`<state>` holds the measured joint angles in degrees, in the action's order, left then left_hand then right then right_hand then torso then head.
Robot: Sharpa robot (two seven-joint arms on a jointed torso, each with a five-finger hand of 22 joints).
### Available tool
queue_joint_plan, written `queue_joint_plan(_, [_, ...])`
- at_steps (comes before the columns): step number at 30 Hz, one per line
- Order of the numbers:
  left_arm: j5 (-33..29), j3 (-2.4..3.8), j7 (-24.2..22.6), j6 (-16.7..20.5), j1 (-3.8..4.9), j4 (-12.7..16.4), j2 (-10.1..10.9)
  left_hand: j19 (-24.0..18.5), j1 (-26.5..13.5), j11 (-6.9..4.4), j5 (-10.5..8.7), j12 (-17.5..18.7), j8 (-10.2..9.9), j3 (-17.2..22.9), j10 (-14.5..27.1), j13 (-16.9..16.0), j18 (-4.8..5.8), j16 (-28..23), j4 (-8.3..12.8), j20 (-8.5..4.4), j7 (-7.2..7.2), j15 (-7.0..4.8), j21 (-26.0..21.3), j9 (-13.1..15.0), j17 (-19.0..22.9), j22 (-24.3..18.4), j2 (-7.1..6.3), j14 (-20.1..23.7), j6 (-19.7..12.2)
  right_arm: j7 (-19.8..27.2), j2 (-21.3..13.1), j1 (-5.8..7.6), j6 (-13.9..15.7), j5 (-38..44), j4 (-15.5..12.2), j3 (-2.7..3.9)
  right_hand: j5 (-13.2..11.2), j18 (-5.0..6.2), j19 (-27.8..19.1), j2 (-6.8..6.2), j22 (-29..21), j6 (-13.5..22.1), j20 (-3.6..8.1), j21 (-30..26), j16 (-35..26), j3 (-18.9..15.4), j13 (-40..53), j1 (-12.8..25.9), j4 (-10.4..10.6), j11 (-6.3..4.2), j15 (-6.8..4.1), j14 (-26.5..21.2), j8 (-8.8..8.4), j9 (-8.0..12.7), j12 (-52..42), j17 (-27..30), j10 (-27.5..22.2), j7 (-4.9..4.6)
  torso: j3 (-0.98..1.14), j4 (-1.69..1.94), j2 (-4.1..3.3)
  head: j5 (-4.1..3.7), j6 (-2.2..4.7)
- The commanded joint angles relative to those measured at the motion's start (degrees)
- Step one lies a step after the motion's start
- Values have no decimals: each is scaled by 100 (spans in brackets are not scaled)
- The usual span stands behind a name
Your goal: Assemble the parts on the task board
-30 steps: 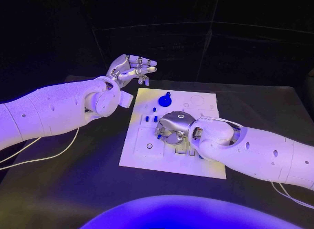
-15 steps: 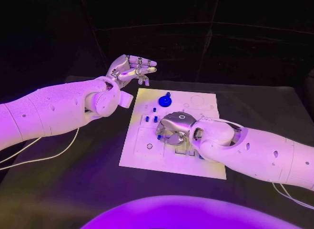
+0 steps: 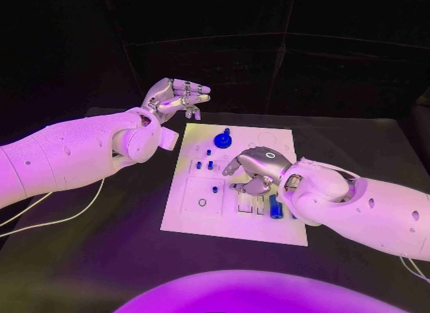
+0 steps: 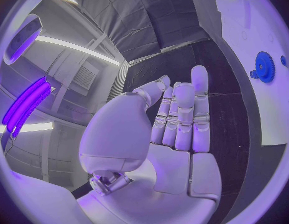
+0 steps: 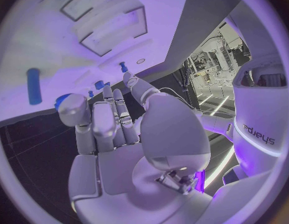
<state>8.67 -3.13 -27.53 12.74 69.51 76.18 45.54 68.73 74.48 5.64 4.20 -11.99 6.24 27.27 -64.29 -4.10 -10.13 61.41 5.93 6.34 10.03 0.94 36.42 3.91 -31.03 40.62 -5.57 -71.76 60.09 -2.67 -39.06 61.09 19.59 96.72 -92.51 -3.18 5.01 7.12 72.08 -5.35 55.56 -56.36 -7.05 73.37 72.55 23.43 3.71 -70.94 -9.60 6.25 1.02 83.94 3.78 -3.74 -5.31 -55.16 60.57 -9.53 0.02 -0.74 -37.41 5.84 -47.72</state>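
Note:
The white task board [image 3: 229, 225] lies mid-table. A blue gear [image 3: 222, 138] stands near its far edge, with small blue pegs [image 3: 204, 165] nearer the middle. A blue cylinder [image 3: 275, 206] lies beside the rectangular slots; I cannot tell whether it sits in one. My right hand [image 3: 257, 168] hovers over the board's middle, just beyond the cylinder, fingers spread and holding nothing. The right wrist view shows this hand [image 5: 113, 129] with bent fingers above the board [image 5: 32, 40], cylinder [image 5: 34, 86] and a peg [image 5: 122, 65]. My left hand [image 3: 177, 94] is raised beyond the board's far left corner, empty [image 4: 175, 119], with the gear [image 4: 264, 67] off to its side.
A white cable [image 3: 55, 218] trails over the black table under the left arm. The board's near left part [image 3: 191, 208] carries outlined recesses and a small hole [image 3: 202, 203]. Dark table surface surrounds the board on all sides.
My right hand has lifted off the slots and shifted toward the far right, uncovering the blue cylinder lying on the board. The left hand has barely moved.

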Motion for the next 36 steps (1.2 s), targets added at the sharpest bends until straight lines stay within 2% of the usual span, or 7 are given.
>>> queue_joint_plan(1, [-23,3,0,-85,8,-1,2,-38,20,20,-2,-37,21,-26,14,6,-36,-38,-8,8,13,-17,-12,-6,5,-5,29,37,-7,-121,-188,115,136,-310,-115,78,33,-14,-30,-55,-14,40,-4,-42,-42,-120,4,-4,35,-22,-3,15,-11,-8,-39,24,-25,23,-3,-2,-4,-59,45])
queue_joint_plan(5, [-23,1,4,-97,8,0,2,-38,20,20,-2,-37,21,-26,14,6,-36,-38,-8,8,13,-17,-12,-6,5,-5,29,37,-7,-367,-466,271,-224,-382,-136,146,107,9,-104,-161,-164,162,2,-135,-128,-462,2,13,161,-28,-11,-24,-22,1,-75,188,-205,86,-7,0,0,-100,74])
queue_joint_plan(8, [-23,-1,6,-105,7,7,2,-38,20,20,-2,-37,21,-26,14,6,-36,-38,-8,8,13,-17,-12,-6,5,-5,29,37,-7,-495,-665,328,-409,-366,-149,166,251,15,-125,-200,-242,330,-8,-193,-190,-852,8,-86,288,-21,-4,-40,-15,-4,-157,296,-325,44,-8,14,-7,-146,98])
queue_joint_plan(14, [-23,-3,12,-114,7,-4,1,-38,20,20,-2,-37,21,-26,14,6,-36,-38,-8,8,13,-17,-12,-6,5,-5,29,37,-7,-603,-896,366,-574,-232,-167,179,318,24,-123,-152,-294,336,-12,-235,-234,-1260,8,-291,462,-14,-1,-43,-7,-14,-279,385,-418,46,0,-4,-4,-157,121])
queue_joint_plan(22, [-23,-6,17,-138,7,-11,-18,-38,20,20,-2,-37,21,-26,14,6,-36,-38,-8,8,13,-17,-12,-6,5,-5,29,37,-7,-617,-824,374,-836,-131,-44,180,319,26,-116,-72,-313,241,-10,-250,-246,-1393,9,-437,540,-22,-6,-41,14,-24,-371,416,-421,56,0,27,-9,-174,142])
queue_joint_plan(26, [-23,-6,19,-142,7,-17,-16,-38,20,20,-2,-37,21,-26,14,6,-36,-38,-8,8,13,-17,-12,-6,5,-5,29,37,-7,-586,-702,372,-938,-117,37,178,316,26,-112,-3,-320,170,-3,-257,-255,-1423,10,-524,558,-34,-16,-41,22,-27,-440,438,-379,62,4,20,-13,-159,136])
queue_joint_plan(36, [-23,-6,20,-150,7,-22,-22,-39,23,19,-2,-43,23,-31,15,5,-36,-46,-7,9,13,-16,-19,-5,18,-10,33,43,-6,-516,-422,367,-1147,-109,348,174,110,0,-15,298,-187,-33,51,-177,-165,-1184,-17,-761,531,-113,-81,9,21,-21,-607,319,81,98,-1,17,-11,-158,118])
